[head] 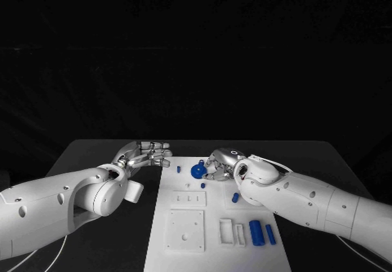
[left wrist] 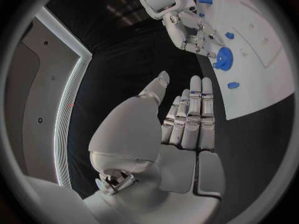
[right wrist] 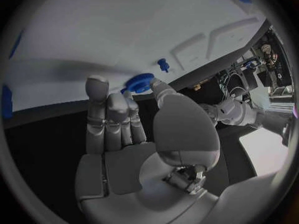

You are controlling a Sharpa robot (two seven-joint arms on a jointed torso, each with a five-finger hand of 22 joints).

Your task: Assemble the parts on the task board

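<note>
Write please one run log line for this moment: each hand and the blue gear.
left hand: empty, fingers straight, beside board | right hand: fingertips at gear, grip unclear | gear: on board, far end

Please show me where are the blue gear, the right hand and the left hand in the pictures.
blue gear (head: pixel 197 170), head view, on its round face.
right hand (head: pixel 220 164), head view, on its back, beside the gear.
left hand (left wrist: pixel 187 134), left wrist view, on its palm side.
</note>
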